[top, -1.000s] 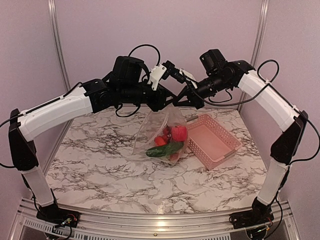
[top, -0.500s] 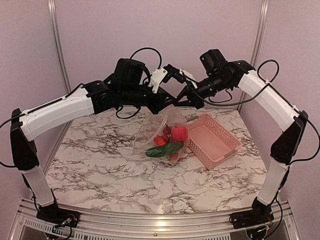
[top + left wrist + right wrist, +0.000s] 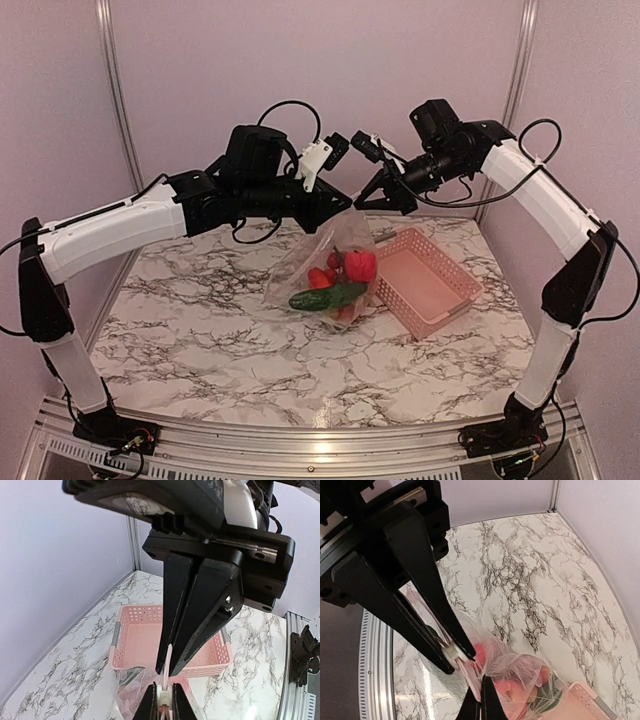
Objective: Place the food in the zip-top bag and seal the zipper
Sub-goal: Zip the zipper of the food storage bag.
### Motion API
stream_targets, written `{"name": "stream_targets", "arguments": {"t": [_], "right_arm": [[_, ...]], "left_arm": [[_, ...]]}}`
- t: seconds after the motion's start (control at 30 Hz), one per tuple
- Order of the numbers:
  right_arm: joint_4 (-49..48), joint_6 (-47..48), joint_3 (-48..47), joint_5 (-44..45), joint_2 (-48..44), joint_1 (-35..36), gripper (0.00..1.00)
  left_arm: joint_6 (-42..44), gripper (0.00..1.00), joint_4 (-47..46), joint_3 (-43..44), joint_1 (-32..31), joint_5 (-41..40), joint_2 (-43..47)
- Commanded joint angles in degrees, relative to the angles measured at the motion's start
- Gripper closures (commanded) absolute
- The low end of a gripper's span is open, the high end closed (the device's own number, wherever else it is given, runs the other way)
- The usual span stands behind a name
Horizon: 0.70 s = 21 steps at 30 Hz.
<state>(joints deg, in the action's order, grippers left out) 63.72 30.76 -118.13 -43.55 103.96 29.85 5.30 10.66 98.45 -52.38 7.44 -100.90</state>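
Left end effector and right end effector clamp the zipper edge, near pink basket.

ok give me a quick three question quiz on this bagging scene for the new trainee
1. Fill in: the pink basket is ___.
2. Where is the cucumber? A in the basket, B in the clear bag, C loose on the table.
3. True or false: the left claw and the right claw both pinch the strip along the bag's mouth.
Key: 1 empty; 2 B; 3 true.
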Motion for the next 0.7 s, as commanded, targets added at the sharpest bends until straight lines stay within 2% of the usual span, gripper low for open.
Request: {"name": "stream_targets", "arguments": {"t": [0.0,0.23,0.67], "right_arm": [[-0.1,0.9,-3.2,-2.2,-2.1,-4.8,1.0],[-0.9,1.2,-2.5,-2.9,-2.0,-7.7,1.0],[-4.7,1.0,1.3,-3.0,-1.5,-11.0,1.0]], "left_arm": [[-0.8,1.0,4.0,-4.8,1.9,-3.1,3.5],[-1.6,1.0,3.6,-10.8,2.4,-4.0,7.1],[-3.7,1.0,2.8,-29.1,3.1,-6.8,20.7]]}}
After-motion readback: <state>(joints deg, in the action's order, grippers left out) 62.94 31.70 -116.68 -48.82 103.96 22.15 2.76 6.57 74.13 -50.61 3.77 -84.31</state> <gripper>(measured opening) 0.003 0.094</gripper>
